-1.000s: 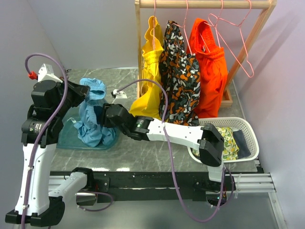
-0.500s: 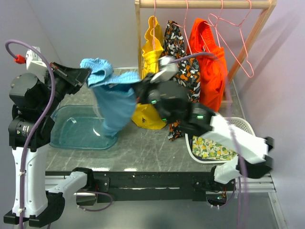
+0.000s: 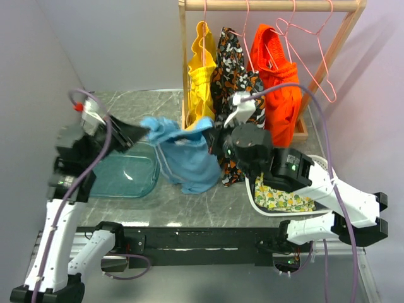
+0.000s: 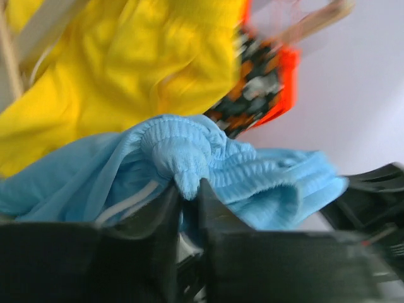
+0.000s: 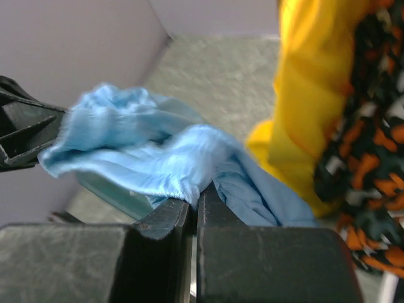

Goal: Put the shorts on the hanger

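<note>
Here, my left gripper (image 4: 189,192) pinched the gathered waistband of the light-blue fabric shorts (image 3: 188,161); my right gripper (image 5: 194,203) was clamped tight on another edge. They hung stretched between both above the grey table (image 3: 189,199), well apart from the thin pink wire hanger (image 3: 312,53).

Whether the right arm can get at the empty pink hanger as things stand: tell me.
Probably not yet. The right gripper is shut on the light-blue shorts, shared with the left gripper, and the orange shorts hang between it and the empty pink hanger.
</note>
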You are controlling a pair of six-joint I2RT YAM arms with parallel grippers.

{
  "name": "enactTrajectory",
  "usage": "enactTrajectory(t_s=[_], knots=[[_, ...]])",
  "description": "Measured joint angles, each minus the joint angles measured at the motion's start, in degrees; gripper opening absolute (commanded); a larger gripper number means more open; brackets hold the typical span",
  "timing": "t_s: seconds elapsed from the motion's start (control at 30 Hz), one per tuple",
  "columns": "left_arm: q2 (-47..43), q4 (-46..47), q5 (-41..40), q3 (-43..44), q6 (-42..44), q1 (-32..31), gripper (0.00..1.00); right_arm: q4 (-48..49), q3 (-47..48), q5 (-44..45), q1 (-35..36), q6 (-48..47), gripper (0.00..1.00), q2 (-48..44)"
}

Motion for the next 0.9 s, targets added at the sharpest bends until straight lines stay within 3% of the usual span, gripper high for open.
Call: enactTrajectory(t_s=[0.03,0.13,0.2,0.3,0.43,0.5,0.7,0.9], knots=[[-1.2,0.4,0.9,-4.1,0.2,0.0,0.55,-0.9,-1.8,0.1,0.0,0.3,0.0,-0.6],[-3.7,0.9,1.3,-16.0,1.1,0.0,0.69,-3.1,-9.7,1.1,-0.2,1.9,0.0,-4.1],[-4.7,0.7,1.3,-21.5,1.9,-0.1,0.7,-4.9,-14.3,1.3,-0.3,3.2,0.0,-6.4],[-5.8,0.5,1.2,-26.2,3.3,-0.6,0.67,-7.6,-18.6,1.5,-0.3,4.8,0.0,-8.8],[-5.8,1.2,0.2,-27.4,5.9,-4.8,0.52,-10.3,-19.7,2.0,-0.3,6.0,0.0,-9.8],[-5.4,1.8,-2.0,-27.6,7.2,-10.2,0.46,-11.3,-19.7,2.9,-0.3,6.4,0.0,-9.8],[-3.5,2.6,-13.7,-30.5,7.6,-29.3,0.4,-13.2,-19.7,4.0,-1.1,7.2,0.0,-9.5],[-2.3,5.0,-21.1,-36.4,5.4,-35.7,0.39,-13.5,-19.7,3.7,-2.3,7.2,0.0,-9.5]])
